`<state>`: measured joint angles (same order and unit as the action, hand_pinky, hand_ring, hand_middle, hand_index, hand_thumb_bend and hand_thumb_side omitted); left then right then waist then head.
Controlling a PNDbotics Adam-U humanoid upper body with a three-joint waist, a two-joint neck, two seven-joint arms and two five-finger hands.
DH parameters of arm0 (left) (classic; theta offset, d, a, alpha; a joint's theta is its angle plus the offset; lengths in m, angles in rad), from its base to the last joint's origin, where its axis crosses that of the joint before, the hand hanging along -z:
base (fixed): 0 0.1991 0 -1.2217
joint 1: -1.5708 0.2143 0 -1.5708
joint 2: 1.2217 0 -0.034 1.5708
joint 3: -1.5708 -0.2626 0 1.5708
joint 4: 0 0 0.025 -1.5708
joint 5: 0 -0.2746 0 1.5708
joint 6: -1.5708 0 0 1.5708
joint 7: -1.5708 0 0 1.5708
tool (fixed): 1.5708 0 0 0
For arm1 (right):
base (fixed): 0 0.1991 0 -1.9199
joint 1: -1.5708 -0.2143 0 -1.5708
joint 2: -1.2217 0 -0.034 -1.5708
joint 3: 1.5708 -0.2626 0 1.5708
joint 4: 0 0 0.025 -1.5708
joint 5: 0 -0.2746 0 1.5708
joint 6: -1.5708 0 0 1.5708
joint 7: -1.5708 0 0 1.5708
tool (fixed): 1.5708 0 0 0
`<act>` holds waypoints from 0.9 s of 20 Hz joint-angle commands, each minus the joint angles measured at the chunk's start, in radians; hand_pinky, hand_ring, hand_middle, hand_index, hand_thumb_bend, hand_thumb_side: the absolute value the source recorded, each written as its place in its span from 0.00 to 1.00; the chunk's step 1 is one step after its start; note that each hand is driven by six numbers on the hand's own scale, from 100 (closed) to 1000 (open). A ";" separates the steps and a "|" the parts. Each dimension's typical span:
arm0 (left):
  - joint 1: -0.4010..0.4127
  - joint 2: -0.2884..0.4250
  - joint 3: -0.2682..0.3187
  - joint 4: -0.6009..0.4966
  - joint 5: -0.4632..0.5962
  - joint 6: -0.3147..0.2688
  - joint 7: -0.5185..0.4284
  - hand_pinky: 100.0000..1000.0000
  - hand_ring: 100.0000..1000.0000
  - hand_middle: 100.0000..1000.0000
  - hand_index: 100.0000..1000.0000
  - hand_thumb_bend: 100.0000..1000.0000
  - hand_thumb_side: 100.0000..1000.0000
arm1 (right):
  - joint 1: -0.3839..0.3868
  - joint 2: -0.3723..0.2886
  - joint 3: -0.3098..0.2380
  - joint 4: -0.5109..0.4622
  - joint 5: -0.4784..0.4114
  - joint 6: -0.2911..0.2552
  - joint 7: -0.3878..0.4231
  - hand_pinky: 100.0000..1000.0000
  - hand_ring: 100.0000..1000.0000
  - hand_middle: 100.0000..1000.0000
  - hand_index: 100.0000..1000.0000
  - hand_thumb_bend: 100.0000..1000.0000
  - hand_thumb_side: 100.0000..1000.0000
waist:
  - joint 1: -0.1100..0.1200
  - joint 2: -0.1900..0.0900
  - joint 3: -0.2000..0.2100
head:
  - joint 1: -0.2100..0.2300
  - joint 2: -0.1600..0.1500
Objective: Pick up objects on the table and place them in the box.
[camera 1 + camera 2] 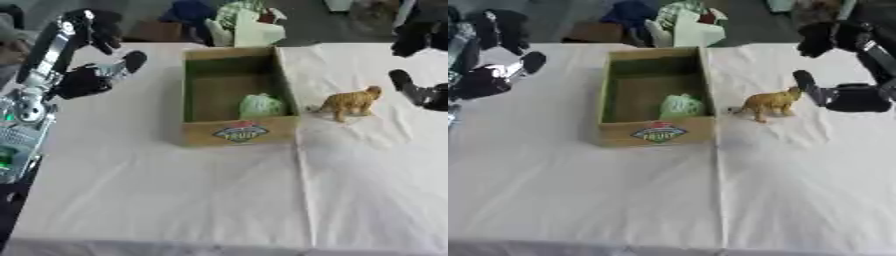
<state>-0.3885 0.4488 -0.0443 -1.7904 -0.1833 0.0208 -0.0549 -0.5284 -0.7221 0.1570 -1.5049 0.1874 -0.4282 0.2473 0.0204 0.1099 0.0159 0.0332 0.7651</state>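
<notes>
An open cardboard box (239,132) with a fruit label on its front wall stands on the white-covered table. Inside it, near the front right corner, lies a pale green object (262,106). A small tan toy animal (768,102) stands on the cloth just right of the box. My right hand (843,96) hovers right of the toy, fingers spread and relaxed, its thumb close to the toy's head without holding it. My left hand (91,79) hangs left of the box above the table, fingers relaxed, holding nothing.
The white cloth (219,200) covers the table, wrinkled, with a crease running down from the box's right corner. Beyond the far edge lie a white and green heap (245,25), a brown box (157,31) and dark blue cloth (188,11).
</notes>
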 commanded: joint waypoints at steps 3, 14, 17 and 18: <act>0.044 0.000 0.046 -0.072 0.034 0.011 0.030 0.52 0.54 0.54 0.75 0.56 0.48 | -0.075 -0.036 0.017 0.131 0.125 -0.084 0.026 0.68 0.71 0.70 0.87 0.26 0.14 | 0.001 -0.015 0.012 | -0.010 0.005; 0.118 -0.041 0.078 -0.100 0.057 0.017 0.043 0.52 0.54 0.54 0.75 0.55 0.49 | -0.181 0.027 0.004 0.432 0.471 -0.208 0.038 0.73 0.78 0.77 0.89 0.38 0.23 | 0.003 -0.013 0.031 | -0.028 0.005; 0.124 -0.049 0.080 -0.101 0.060 0.016 0.042 0.52 0.54 0.54 0.75 0.55 0.49 | -0.200 0.055 -0.006 0.507 0.561 -0.220 0.000 0.73 0.78 0.77 0.89 0.38 0.23 | 0.003 -0.013 0.033 | -0.031 0.005; 0.124 -0.052 0.080 -0.101 0.061 0.016 0.042 0.52 0.54 0.54 0.75 0.55 0.49 | -0.205 0.065 -0.010 0.532 0.587 -0.222 -0.012 0.73 0.78 0.76 0.89 0.38 0.24 | 0.004 -0.013 0.034 | -0.031 0.005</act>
<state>-0.2555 0.3858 0.0229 -1.8720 -0.1260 0.0381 -0.0147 -0.7111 -0.6466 0.1625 -0.9935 0.7363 -0.6459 0.2532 0.0235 0.1088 0.0497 0.0054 0.7652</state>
